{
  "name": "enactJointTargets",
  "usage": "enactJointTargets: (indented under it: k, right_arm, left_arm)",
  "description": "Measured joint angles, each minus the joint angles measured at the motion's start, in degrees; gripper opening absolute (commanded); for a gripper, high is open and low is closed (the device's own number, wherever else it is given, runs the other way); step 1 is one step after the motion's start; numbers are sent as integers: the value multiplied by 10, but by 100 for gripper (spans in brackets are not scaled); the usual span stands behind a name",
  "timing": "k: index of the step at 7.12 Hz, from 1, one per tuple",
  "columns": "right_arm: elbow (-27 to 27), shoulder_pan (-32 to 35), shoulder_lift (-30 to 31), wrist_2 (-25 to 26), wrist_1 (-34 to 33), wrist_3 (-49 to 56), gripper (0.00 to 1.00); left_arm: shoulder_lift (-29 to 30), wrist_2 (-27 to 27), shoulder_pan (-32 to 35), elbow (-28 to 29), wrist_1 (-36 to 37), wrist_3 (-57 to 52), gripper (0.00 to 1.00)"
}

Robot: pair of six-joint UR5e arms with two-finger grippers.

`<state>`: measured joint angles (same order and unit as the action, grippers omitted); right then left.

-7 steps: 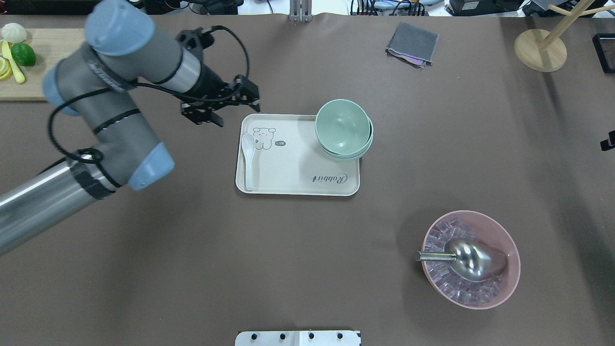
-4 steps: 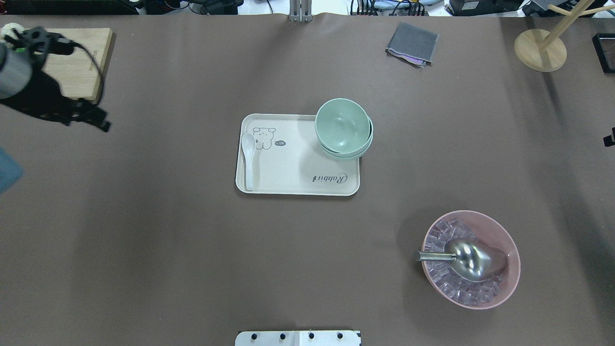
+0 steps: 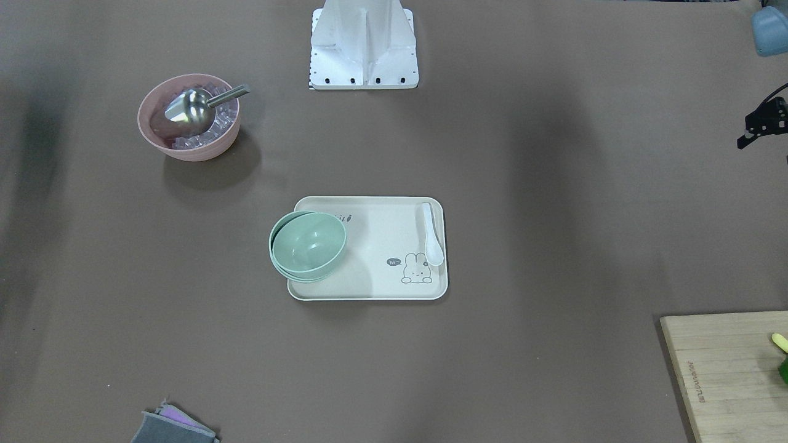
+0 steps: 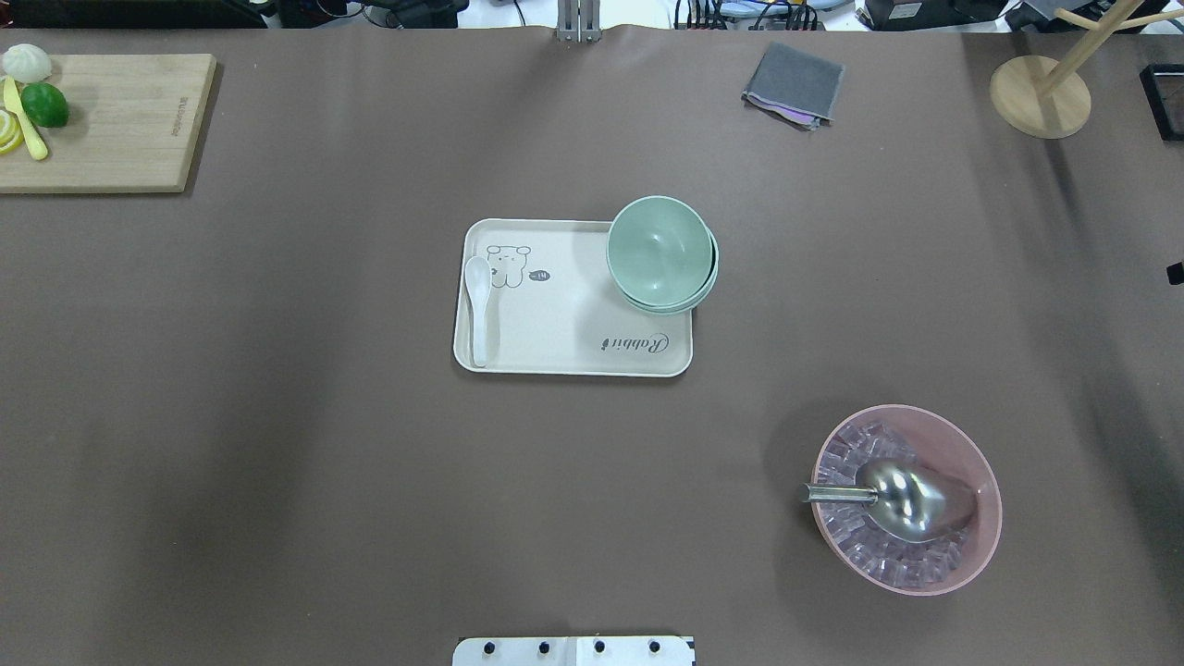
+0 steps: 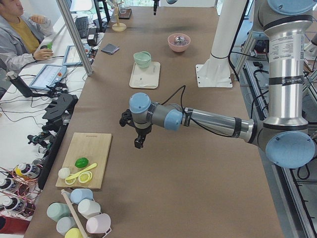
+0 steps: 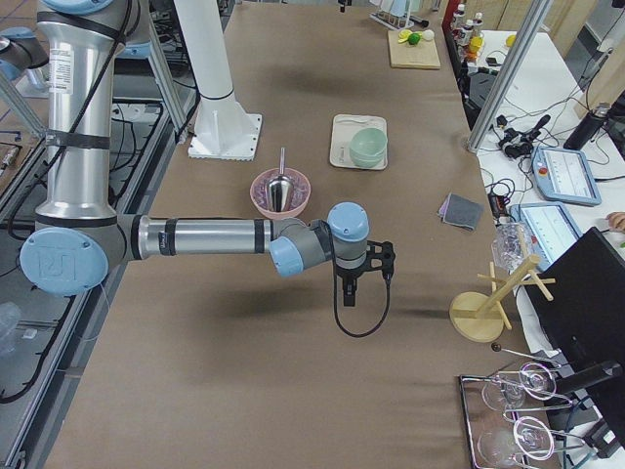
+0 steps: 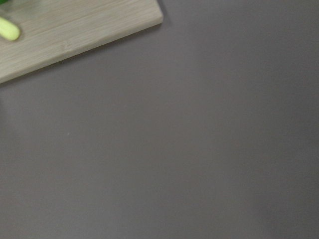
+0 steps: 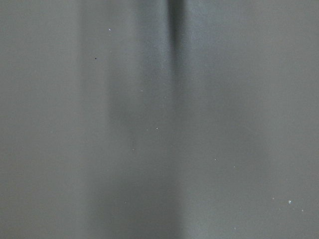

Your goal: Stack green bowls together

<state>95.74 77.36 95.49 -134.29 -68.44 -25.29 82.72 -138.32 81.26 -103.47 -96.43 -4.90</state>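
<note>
The green bowls (image 4: pixel 660 252) are nested in one stack on the far right corner of the cream tray (image 4: pixel 555 324). The rims of the lower ones show under the top bowl. The stack also shows in the front view (image 3: pixel 308 246) and in the left side view (image 5: pixel 142 59). My left gripper (image 5: pixel 138 141) hangs over bare table near the cutting board, far from the stack. Only its edge shows in the front view (image 3: pixel 760 126). My right gripper (image 6: pixel 350 288) hangs over bare table beyond the pink bowl. I cannot tell whether either gripper is open or shut.
A white spoon (image 4: pixel 477 305) lies on the tray's left side. A pink bowl (image 4: pixel 962 444) holds ice and a metal scoop (image 4: pixel 902 499) at the near right. A cutting board (image 4: pixel 120 120) with fruit, a grey cloth (image 4: pixel 794 83) and a wooden stand (image 4: pixel 1041 92) line the far edge.
My left arm has swung away from the tray's left side, leftward and out of the overhead view. The bowl stack, tray and spoon have not moved.
</note>
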Motion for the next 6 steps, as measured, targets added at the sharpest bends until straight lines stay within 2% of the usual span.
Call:
enactJointTargets:
  k: [3, 6]
  right_arm:
    - [7, 3, 14, -26, 24, 3, 100]
    - [7, 23, 35, -25, 32, 29, 100]
  left_arm:
    - [-9, 21, 53, 14, 9, -9, 99]
    - [-20, 26, 63, 18, 13, -7, 99]
